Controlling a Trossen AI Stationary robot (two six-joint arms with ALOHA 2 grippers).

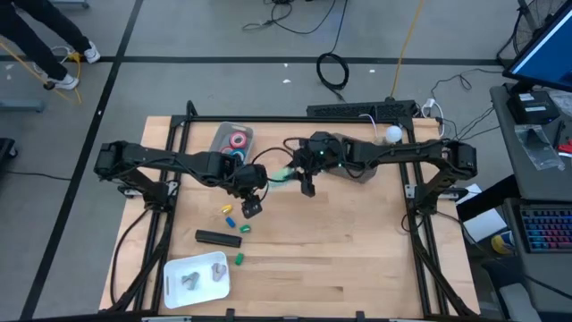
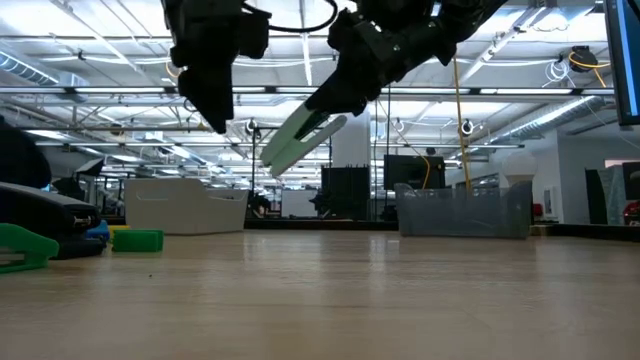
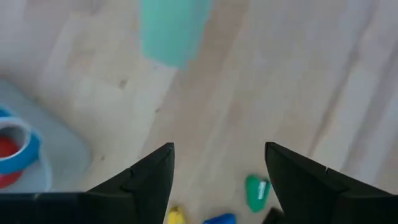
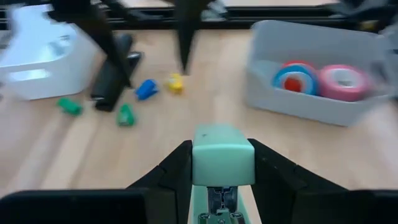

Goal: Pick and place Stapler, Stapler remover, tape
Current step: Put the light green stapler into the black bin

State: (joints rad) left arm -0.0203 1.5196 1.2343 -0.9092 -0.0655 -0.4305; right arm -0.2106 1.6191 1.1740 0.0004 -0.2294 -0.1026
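Your right gripper (image 4: 221,180) is clenched on the pale mint-green stapler (image 4: 222,163), blocky with a squared nose, lifted above the worktop's (image 1: 357,250) middle. Your left gripper (image 3: 217,180) hangs beside it, released, holding nothing.

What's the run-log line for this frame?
right gripper: shut on green stapler, airborne | left gripper: open, empty, above table

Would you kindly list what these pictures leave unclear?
- Stapler: right wrist view, its rear is cut off by the bottom edge, between the right gripper's fingers.
- Tape: left wrist view, cut off by the left edge.
- White tray contents: high view, too small to identify.
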